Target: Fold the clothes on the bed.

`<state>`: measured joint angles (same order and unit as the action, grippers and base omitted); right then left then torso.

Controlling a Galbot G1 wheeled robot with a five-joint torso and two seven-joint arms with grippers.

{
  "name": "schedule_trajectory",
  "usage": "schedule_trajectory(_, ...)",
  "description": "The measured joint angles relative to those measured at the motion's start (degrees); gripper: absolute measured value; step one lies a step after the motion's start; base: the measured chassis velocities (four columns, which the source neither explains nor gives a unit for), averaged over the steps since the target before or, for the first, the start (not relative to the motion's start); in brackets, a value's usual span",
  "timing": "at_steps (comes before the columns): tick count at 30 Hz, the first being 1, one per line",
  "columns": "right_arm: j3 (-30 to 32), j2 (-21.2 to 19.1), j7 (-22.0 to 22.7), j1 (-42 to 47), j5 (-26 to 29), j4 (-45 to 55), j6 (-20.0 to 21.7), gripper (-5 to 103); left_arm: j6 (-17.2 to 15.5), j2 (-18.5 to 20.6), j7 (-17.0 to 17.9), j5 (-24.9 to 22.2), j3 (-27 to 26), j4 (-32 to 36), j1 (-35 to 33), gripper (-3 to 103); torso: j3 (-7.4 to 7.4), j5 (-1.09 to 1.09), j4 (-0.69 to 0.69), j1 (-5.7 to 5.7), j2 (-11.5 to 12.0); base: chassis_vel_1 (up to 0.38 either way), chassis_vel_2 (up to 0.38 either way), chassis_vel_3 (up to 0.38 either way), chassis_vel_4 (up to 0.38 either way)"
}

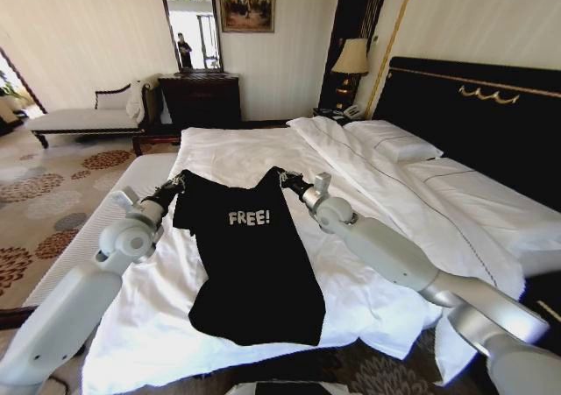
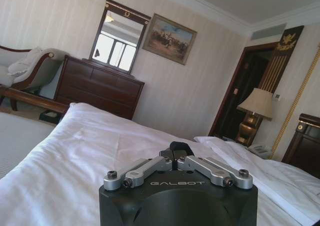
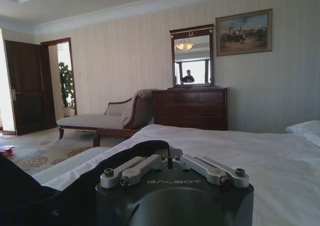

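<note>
The clothes are one black T-shirt (image 1: 254,264) with white "FREE!" lettering, stretched out lengthwise over the white bed (image 1: 237,150). Its hem lies towards the near side edge and its shoulders are lifted a little off the duvet. My left gripper (image 1: 180,182) is shut on the left shoulder. My right gripper (image 1: 285,178) is shut on the right shoulder. In the left wrist view a fold of the black T-shirt (image 2: 176,147) sticks up from the left gripper (image 2: 176,159). In the right wrist view the black T-shirt (image 3: 135,153) bunches around the right gripper (image 3: 170,159).
Pillows (image 1: 394,141) and a dark headboard (image 1: 473,115) are on the right. A dark dresser (image 1: 200,97), a pale chaise longue (image 1: 83,119) and a bedside lamp (image 1: 351,58) stand beyond the bed. Patterned carpet (image 1: 35,193) lies to the left.
</note>
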<state>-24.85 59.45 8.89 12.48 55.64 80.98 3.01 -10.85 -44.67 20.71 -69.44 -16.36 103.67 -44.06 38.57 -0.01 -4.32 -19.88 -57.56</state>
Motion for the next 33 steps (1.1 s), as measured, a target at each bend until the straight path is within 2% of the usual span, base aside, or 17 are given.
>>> schedule_trajectory(2, -0.1, 1.2, 0.0, -0.2, -0.9, -1.9, -0.1, 0, 0.0, -0.9, 0.0, 0.3, 1.2, -1.9, 1.2, 0, 0.0, 0.0, -0.01, 0.0, 0.0, 0.0, 0.0, 0.0, 0.0)
schedule_trajectory(3, -0.2, 4.0, 0.3, -0.7, -3.1, -6.4, -0.6, 0, 0.0, -2.6, 0.1, 0.5, 3.5, -5.1, 3.5, 0, 0.0, 0.0, 0.0, -0.01, 0.0, 0.0, 0.0, 0.0, 0.0)
schedule_trajectory(4, -0.2, 9.3, 1.0, -1.6, -7.6, -15.2, -1.1, 0, -0.4, -6.1, 0.3, 1.0, 7.5, -10.6, 7.5, 0, 0.0, 0.0, 0.02, 0.0, 0.0, 0.0, 0.0, 0.0, 0.0)
schedule_trajectory(5, -0.2, 10.7, 1.2, -1.9, -8.7, -17.6, -1.4, 0, -0.8, -7.1, 0.7, 1.2, 8.5, -12.3, 8.7, 0, 0.0, -0.01, 0.0, 0.0, 0.0, 0.0, 0.0, 0.0, 0.0)
schedule_trajectory(8, -0.2, 12.9, 1.5, -2.2, -10.1, -21.2, -1.8, 0, -1.6, -8.8, 1.7, 1.9, 9.9, -15.4, 10.6, 0, -0.01, 0.01, 0.0, 0.01, 0.0, 0.0, 0.0, 0.0, 0.0)
schedule_trajectory(13, -0.1, 17.7, 2.1, -2.8, -15.6, -31.0, -4.5, 0, -2.4, -12.7, 2.5, 5.0, 12.2, -23.8, 14.3, 0, -0.01, 0.0, 0.01, 0.0, 0.0, 0.0, 0.0, 0.0, 0.0)
schedule_trajectory(19, 0.4, 18.9, 3.3, -2.8, -17.1, -34.4, -4.3, -3, -2.9, -13.9, 3.3, 6.5, 12.3, -28.1, 15.3, 0, -0.01, 0.01, 0.0, 0.01, 0.0, 0.0, 0.0, 0.0, 0.0)
schedule_trajectory(21, 1.0, 18.8, 4.5, -2.7, -17.0, -34.4, -3.3, 7, -3.8, -13.7, 3.8, 6.8, 12.1, -29.0, 15.3, 0, -0.01, 0.0, 0.0, 0.01, 0.0, 0.0, 0.0, 0.0, 0.0)
schedule_trajectory(22, 1.4, 18.6, 5.4, -2.7, -16.9, -34.1, -2.6, 12, -4.4, -13.3, 4.0, 6.7, 11.7, -29.1, 15.2, 6, -0.01, 0.0, 0.0, 0.01, 0.0, 0.0, 0.0, 0.0, 0.0)
schedule_trajectory(23, 1.4, 18.6, 5.4, -2.7, -16.9, -34.1, -2.6, 12, -4.4, -13.3, 4.0, 6.7, 11.7, -29.1, 15.2, 6, -0.01, 0.0, 0.0, 0.01, 0.0, 0.0, 0.0, 0.0, 0.0)
schedule_trajectory(26, 3.4, 16.9, 8.8, -2.8, -16.2, -32.3, -0.3, 28, -6.0, -11.3, 4.9, 5.8, 10.0, -29.6, 14.5, 22, -0.01, 0.01, 0.02, 0.01, 0.0, 0.0, 0.0, 0.0, 0.0)
schedule_trajectory(28, 4.0, 16.4, 9.6, -2.9, -16.1, -32.0, 0.1, 28, -6.3, -10.7, 4.9, 5.6, 9.5, -29.8, 14.3, 22, -0.02, 0.01, 0.01, 0.02, 0.0, 0.0, 0.0, 0.0, 0.0)
schedule_trajectory(30, 5.5, 15.1, 11.6, -3.1, -15.7, -30.8, 0.5, 39, -6.9, -9.1, 4.9, 4.9, 8.1, -30.0, 13.6, 32, -0.02, 0.01, -0.01, 0.02, 0.0, 0.0, 0.0, 0.0, 0.0)
schedule_trajectory(31, 5.5, 15.1, 11.6, -3.1, -15.7, -30.8, 0.5, 39, -6.9, -9.1, 4.9, 4.9, 8.1, -30.0, 13.6, 32, -0.02, 0.01, -0.01, 0.02, 0.0, 0.0, 0.0, 0.0, 0.0)
schedule_trajectory(33, 7.3, 13.2, 13.6, -3.1, -14.2, -28.6, 0.7, 49, -7.1, -7.3, 4.4, 3.8, 5.7, -29.4, 12.0, 43, -0.02, 0.0, 0.0, 0.01, 0.0, 0.0, 0.0, 0.0, 0.0)
